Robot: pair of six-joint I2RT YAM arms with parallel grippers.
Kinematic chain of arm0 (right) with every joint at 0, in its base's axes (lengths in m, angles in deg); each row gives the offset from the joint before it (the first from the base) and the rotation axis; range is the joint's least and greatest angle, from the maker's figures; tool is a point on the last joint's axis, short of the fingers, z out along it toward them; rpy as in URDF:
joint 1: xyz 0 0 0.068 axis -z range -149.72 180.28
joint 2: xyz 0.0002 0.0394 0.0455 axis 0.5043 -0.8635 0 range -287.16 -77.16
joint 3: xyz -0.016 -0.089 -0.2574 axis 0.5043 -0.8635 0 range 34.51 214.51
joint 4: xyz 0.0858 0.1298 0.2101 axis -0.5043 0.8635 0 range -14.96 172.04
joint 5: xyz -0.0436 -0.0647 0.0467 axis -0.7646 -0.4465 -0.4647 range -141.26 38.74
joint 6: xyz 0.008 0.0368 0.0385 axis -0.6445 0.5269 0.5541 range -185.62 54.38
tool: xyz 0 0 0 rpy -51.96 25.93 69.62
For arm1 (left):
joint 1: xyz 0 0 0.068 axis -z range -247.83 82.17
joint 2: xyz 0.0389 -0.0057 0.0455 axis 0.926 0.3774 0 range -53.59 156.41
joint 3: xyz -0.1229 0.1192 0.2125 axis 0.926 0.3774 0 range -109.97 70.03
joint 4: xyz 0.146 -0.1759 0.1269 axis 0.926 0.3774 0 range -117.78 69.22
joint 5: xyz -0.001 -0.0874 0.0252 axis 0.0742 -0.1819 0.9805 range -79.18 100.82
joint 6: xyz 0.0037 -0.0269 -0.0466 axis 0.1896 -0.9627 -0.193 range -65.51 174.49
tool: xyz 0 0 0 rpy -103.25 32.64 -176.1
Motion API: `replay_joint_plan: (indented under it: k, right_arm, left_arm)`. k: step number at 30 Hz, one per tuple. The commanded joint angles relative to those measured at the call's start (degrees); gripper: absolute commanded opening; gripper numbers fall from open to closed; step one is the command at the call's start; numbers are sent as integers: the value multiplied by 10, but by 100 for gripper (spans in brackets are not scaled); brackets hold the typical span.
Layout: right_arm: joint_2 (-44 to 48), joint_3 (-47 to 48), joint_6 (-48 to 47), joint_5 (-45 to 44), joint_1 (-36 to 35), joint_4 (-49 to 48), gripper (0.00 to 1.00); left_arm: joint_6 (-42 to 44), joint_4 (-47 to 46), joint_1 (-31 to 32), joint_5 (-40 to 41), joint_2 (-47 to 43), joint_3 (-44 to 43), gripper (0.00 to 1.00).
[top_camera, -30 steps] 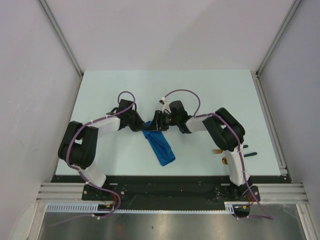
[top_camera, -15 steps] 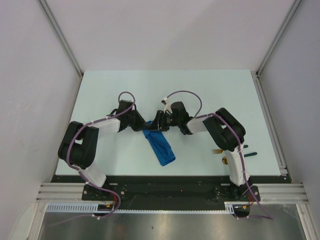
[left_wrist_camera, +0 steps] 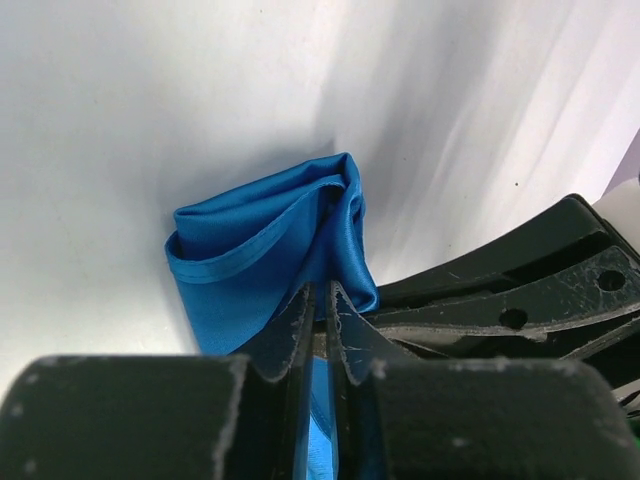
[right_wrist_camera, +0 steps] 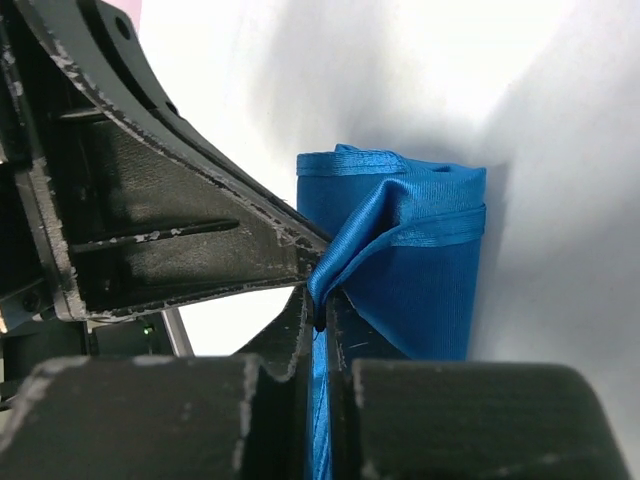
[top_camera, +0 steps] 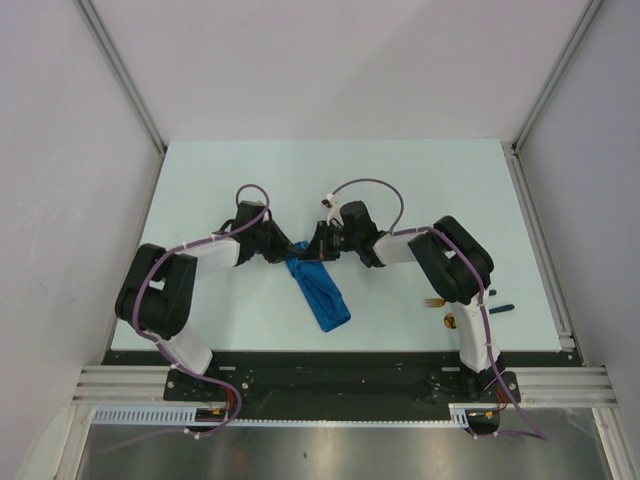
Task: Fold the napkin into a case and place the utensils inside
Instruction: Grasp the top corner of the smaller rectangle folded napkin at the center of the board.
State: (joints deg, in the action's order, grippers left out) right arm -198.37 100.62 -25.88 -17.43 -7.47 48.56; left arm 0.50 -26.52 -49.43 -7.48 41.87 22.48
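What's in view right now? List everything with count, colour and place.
napkin: 1, royal blue, folded into a narrow strip mid-table
utensils: 2, gold heads and dark green handles, near right of table, partly hidden by right arm
table: 1, pale mint-white, under everything
walls: 3, white, left, far and right
cables: 2, purple, one looped over each arm
left gripper: 1, black, shut on napkin's far end
right gripper: 1, black, shut on the same end, opposite

My gripper (right_wrist_camera: 320, 312) pinches a raised fold of the napkin (right_wrist_camera: 420, 270), jaws nearly together. Touching the cloth at left is a scuffed black finger (right_wrist_camera: 200, 215), probably the other arm's, over the white table (right_wrist_camera: 560, 120).
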Motion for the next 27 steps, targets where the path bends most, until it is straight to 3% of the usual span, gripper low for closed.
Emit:
replay_joint_plan:
  k: [1,5,8,15,27]
  right_arm:
    - [33,37,-27,-24,4,12,0]
    - [53,34,-34,-16,11,45,0]
    - [66,31,-29,-1,22,61,0]
    - [55,38,-28,48,40,85,0]
    - [46,34,-23,70,44,76,0]
  left_arm:
    - [30,33,5,7,-48,-8,13]
    - [85,75,9,74,-76,-25,28]
    - [121,110,23,104,-72,-49,32]
    - [155,147,72,200,-51,-77,26]
    - [197,212,151,338,27,-176,35]
